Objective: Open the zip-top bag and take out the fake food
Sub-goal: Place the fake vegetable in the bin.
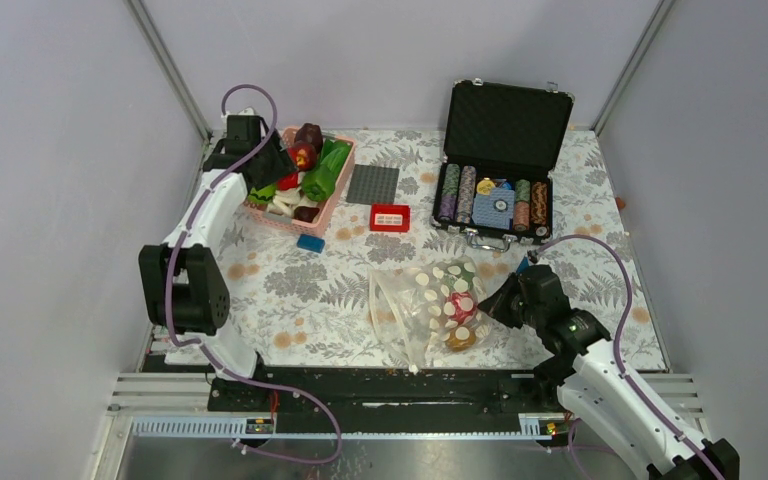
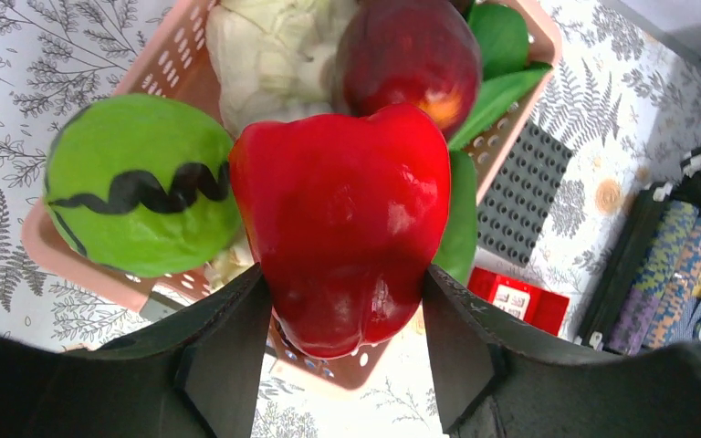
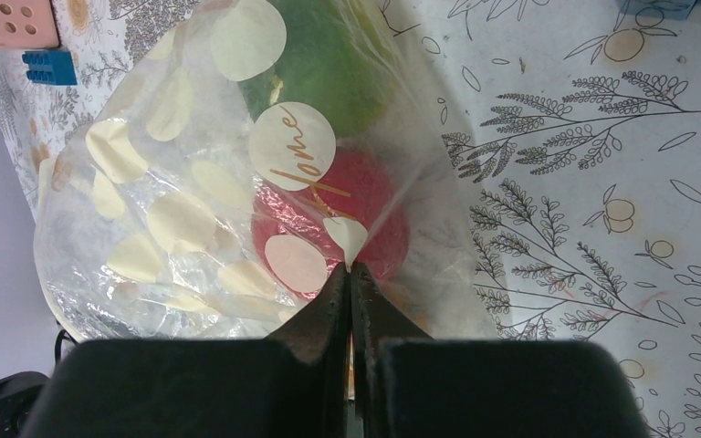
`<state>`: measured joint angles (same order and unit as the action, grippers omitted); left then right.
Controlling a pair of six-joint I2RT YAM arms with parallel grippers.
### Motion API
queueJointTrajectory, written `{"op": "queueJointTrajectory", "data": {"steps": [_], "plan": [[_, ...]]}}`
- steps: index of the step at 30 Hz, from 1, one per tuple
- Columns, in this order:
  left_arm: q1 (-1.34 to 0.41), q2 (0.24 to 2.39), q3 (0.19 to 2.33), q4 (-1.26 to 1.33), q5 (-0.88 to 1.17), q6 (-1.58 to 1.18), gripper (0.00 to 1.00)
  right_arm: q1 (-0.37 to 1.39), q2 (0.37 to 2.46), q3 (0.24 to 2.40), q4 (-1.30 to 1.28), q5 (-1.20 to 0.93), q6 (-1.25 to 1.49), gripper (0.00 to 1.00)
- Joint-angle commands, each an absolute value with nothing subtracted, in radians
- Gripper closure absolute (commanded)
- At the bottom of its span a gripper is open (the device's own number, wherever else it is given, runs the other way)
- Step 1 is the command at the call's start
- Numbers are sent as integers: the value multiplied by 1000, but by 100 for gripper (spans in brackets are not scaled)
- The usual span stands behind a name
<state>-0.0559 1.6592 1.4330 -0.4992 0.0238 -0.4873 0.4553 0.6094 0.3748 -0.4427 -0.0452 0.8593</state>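
- Lower centre of top view: zip-top bag (image 1: 410,305) lies flat on bench (image 1: 290,290), long axis approx left-right across frame. Fake food (image 1: 457,300) inside is bunched at its right end.
- R gripper (image 1: 488,303) touches that right end, clenched on a fold of bag film. In its wrist view, red + green pcs show thru plastic just beyond the tips.
- L gripper (image 1: 270,165) sits upper left, well apart from bag, grasping a red pepper (image 2: 338,210) over pink basket (image 1: 338,190).
- Judgement: pepper drop goes straight down into basket. After that, bag lies down-right of L gripper; R arm far nearer.
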Motion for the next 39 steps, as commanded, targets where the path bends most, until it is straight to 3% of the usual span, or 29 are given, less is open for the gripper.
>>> {"op": "queueJointTrajectory", "data": {"steps": [1,17,20,33,39], "plan": [[-35,1701,1508,-466,31,-540,48,450,618,370,-420,-45,844,100],[-27,1786,1581,-445,-5,-635,47,449,618,367,-419,-44,836,100],[-26,1793,1583,-444,-5,-630,41,449,623,367,-420,-44,835,100],[-15,1849,1611,-467,-5,-617,38,449,621,364,-419,-50,840,100],[-9,1862,1608,-466,26,-622,22,449,621,368,-420,-52,838,100]]}}
